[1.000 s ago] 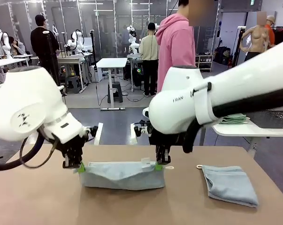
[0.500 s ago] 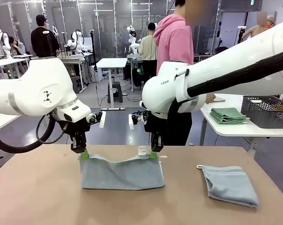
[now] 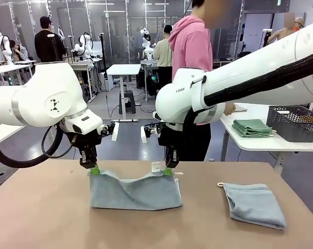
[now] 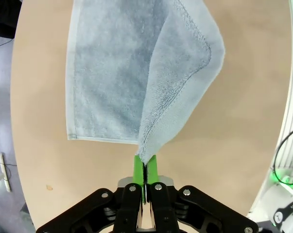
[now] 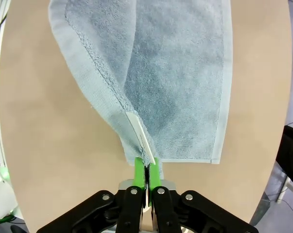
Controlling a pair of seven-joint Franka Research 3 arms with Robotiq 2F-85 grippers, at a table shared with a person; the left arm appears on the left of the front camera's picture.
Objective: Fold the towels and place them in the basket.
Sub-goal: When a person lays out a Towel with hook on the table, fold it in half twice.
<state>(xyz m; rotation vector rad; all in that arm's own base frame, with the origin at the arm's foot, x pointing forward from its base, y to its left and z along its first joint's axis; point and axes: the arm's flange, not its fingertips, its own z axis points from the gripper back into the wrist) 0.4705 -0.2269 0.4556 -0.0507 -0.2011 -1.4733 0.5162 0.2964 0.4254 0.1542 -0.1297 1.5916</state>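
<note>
A pale blue-grey towel (image 3: 134, 191) lies half folded in the middle of the brown table (image 3: 52, 223). Its upper layer is lifted by two corners. My left gripper (image 3: 94, 170) is shut on the left corner, and the left wrist view has the towel (image 4: 136, 77) hanging from my left gripper (image 4: 145, 167). My right gripper (image 3: 168, 170) is shut on the right corner beside a white label (image 3: 156, 167); in the right wrist view the towel (image 5: 175, 77) rises from my right gripper (image 5: 146, 175). A second, folded towel (image 3: 254, 203) with a loop (image 3: 220, 184) lies at the right. A dark mesh basket (image 3: 296, 123) stands on a side table.
Folded green towels (image 3: 252, 127) lie on the white side table (image 3: 270, 142) at the right, next to the basket. A person in a pink hoodie (image 3: 193, 49) stands at the far side. The front of the table is bare.
Both grippers have carried the towel's upper edge toward the far side; the towel now lies wider on the table with its top edge sagging between them.
</note>
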